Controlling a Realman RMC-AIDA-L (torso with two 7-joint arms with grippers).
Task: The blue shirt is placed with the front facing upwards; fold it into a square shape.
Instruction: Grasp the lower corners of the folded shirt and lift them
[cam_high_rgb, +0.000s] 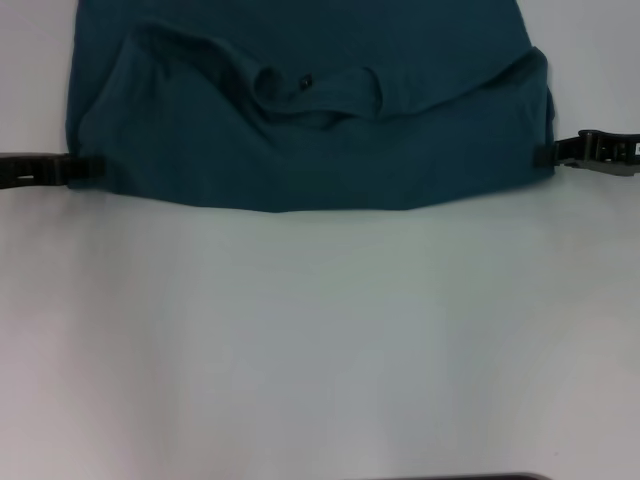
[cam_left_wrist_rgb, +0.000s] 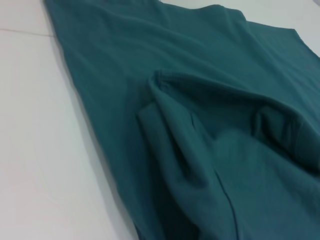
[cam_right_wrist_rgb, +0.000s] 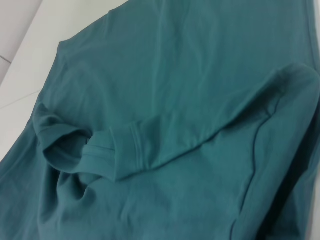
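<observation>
While the white table (cam_high_rgb: 320, 340) fills most of the head view, the blue shirt (cam_high_rgb: 300, 160) lies across its far part, spreading almost from the left side to the right and running out of the picture at the far edge. Its near portion is doubled over onto the rest, so a plain teal layer faces up, ending in a straight fold line on the near side. On that folded layer the ribbed collar (cam_high_rgb: 285, 88) sits bunched into a loop just left of centre, with a small dark label (cam_high_rgb: 306, 82) beside it and loose ridges of cloth running out to either side. Both arms reach in low and nearly level from the two sides. The left gripper (cam_high_rgb: 82, 168) meets the shirt's near left corner and is still open, closing on the cloth, its tips hidden at the fabric edge. The right gripper (cam_high_rgb: 546, 152) meets the near right corner and seems pressed together on the cloth. Both wrist views show only rumpled teal fabric and table, with a stitched hem (cam_right_wrist_rgb: 136, 145) in the right one.
</observation>
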